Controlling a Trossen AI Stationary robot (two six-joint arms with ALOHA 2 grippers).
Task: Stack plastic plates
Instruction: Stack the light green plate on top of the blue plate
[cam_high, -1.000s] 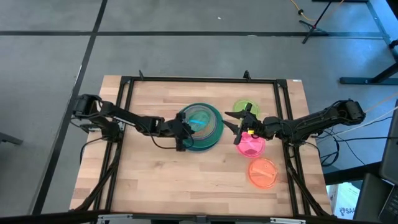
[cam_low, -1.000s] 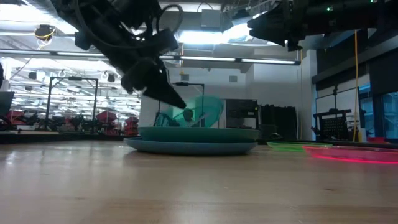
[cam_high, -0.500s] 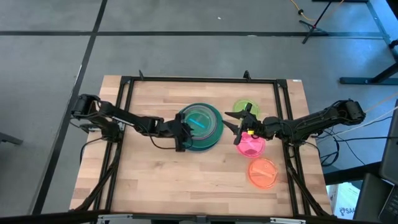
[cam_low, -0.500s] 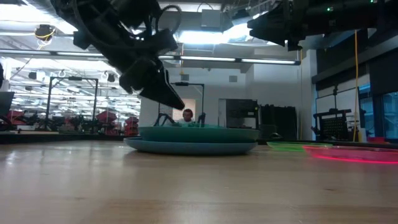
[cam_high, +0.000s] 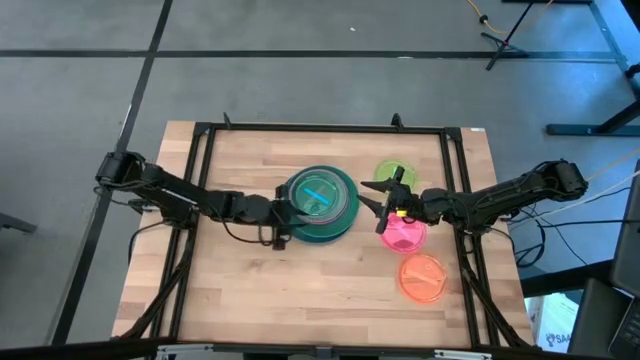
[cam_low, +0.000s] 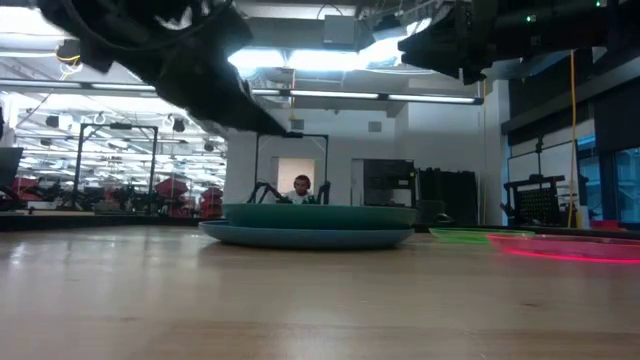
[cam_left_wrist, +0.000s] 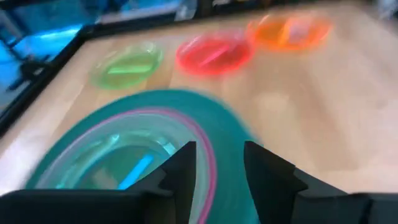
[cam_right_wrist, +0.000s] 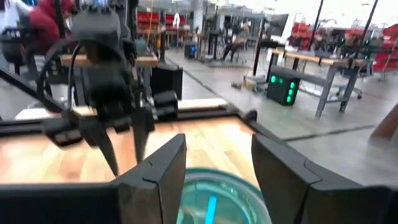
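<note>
A stack of plastic plates (cam_high: 320, 204) rests at the table's middle: a blue plate (cam_low: 305, 237) at the bottom, a green one (cam_low: 320, 215) over it, and a small translucent teal plate (cam_left_wrist: 115, 163) lying flat on top inside a magenta rim (cam_left_wrist: 202, 134). My left gripper (cam_high: 284, 213) hovers open just left of the stack and above its rim, holding nothing. My right gripper (cam_high: 376, 206) hangs open in the air right of the stack. Lime (cam_high: 397, 174), pink (cam_high: 405, 234) and orange (cam_high: 423, 277) translucent plates lie singly on the right.
A black frame (cam_high: 320, 128) runs along the table's far edge and both sides. Bare wood (cam_high: 290, 285) lies in front of the stack toward the near edge. Beyond the table the room shows benches and a seated person (cam_low: 301, 187).
My left gripper has opened and let go of the translucent teal plate. The plate stood tilted with one edge up and has dropped flat onto the stack. The gripper has then drawn back toward the table's left edge and risen a little.
</note>
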